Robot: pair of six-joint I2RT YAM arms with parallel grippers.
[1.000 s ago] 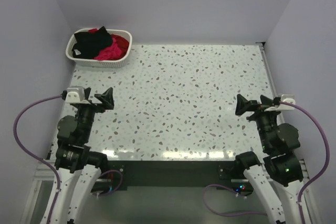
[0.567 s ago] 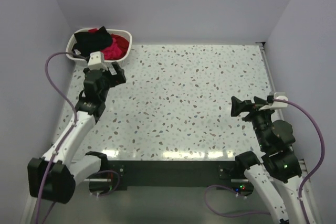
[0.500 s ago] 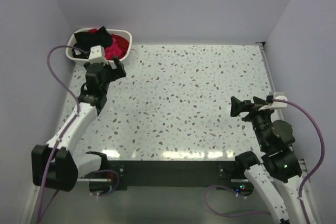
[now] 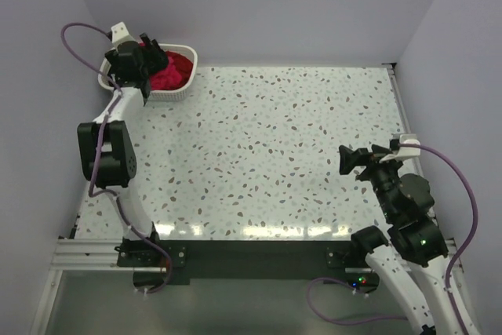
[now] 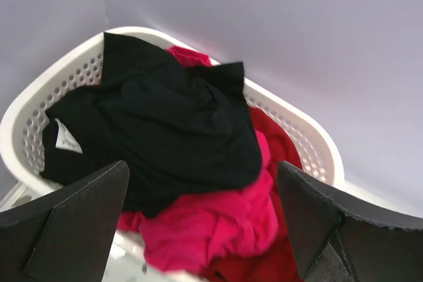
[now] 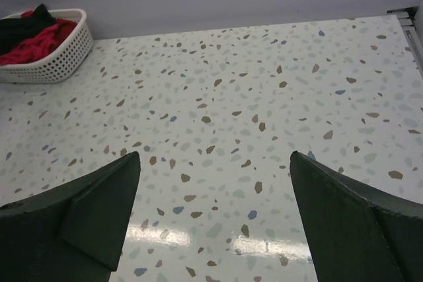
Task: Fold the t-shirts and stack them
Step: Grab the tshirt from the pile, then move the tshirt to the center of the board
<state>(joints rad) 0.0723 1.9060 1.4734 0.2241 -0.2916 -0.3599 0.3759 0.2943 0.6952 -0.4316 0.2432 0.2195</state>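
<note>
**Left gripper** (image 5: 201,170): jaws spread wide, nothing between them. I have it hovering over the basket at the far left corner, tilted down at the laundry, because every shirt has to come out of there before it can be folded.

**Black shirt** (image 5: 165,123): crumpled on top of the pile, white neck label (image 5: 66,138) showing at its left side. It is the highest and most exposed item, so I judge it the obvious first pick.

**Pink shirt** (image 5: 211,222): bunched under the black one, spilling toward the near rim.

**Red shirt** (image 5: 277,137): lowest, pressed against the right wall, with a bit peeking out at the back.

**Basket** (image 5: 33,123): white, perforated, holding all three shirts. None has been folded or stacked yet.

**Right gripper** (image 6: 215,156): also spread and holding nothing. I have it parked above the near right of the surface (image 6: 231,97), well apart from the basket, presumably waiting to help spread whatever arrives on the speckled top.
</note>
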